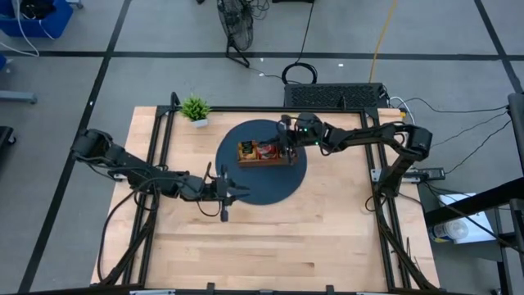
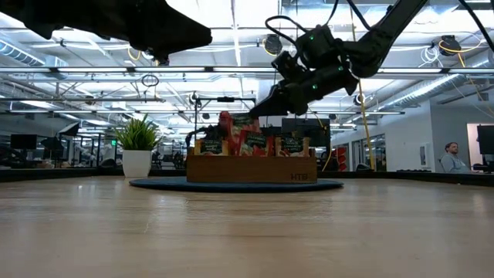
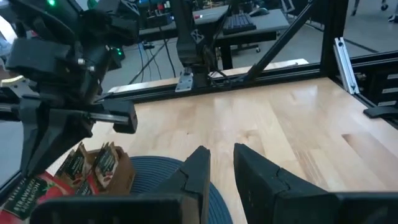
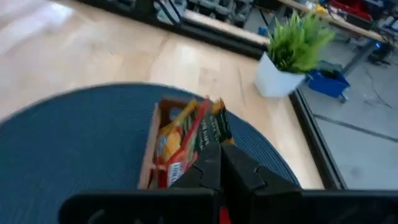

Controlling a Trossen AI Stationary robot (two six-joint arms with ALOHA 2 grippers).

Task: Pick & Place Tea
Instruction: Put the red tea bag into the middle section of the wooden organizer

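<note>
A brown wooden tray (image 1: 266, 161) stands on a round blue mat (image 1: 246, 184) at the table's middle. Tea sachets (image 2: 247, 143), red, orange and green-labelled, stand on edge in it, one red one sticking up higher. My right gripper (image 1: 284, 147) is shut and slants down over the tray's right end, its tips (image 2: 255, 110) close above the sachets (image 4: 186, 137). My left gripper (image 1: 241, 192) hovers nearly level over the mat's near left part. It is open (image 3: 221, 155), nothing lies between its fingers, and it stands clear of the tray. My right gripper comes slanting down from the table's right side over the sachets. I cannot tell whether its shut fingertips touch their upper edges (image 2: 245, 120): the fingers themselves cover that spot in the right wrist view.
A small potted plant (image 1: 196, 109) stands at the table's far left, beyond the mat. Black frame rails (image 1: 160, 139) run along the left and right sides. Bare wood lies near the front edge (image 1: 270, 246).
</note>
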